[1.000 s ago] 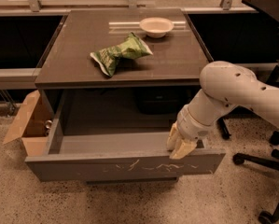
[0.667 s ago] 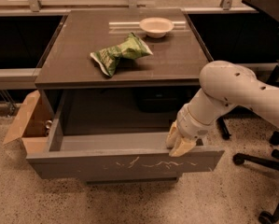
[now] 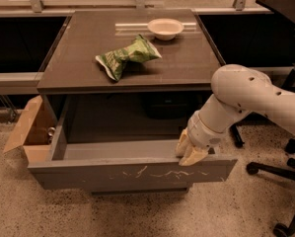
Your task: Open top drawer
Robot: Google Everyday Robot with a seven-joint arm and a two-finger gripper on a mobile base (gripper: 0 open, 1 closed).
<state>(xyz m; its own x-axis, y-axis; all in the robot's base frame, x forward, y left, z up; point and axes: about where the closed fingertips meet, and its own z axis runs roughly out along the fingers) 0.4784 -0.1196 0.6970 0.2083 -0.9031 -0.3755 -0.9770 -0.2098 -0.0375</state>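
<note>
Speckled floor lies under the dark table (image 3: 196,68), and low in the frame the top drawer (image 3: 88,174) stands pulled well out, with its scratched front toward the camera. My gripper (image 3: 190,151) sits at the panel's upper edge, right of centre. I cannot tell whether it is clamped there or loose. I judge the panel stiff, smooth and handle-less, so that edge is the only hold.

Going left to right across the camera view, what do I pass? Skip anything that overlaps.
cardboard box → green snack bag → gripper, at the open top drawer's front edge near its right end → office chair base
</note>
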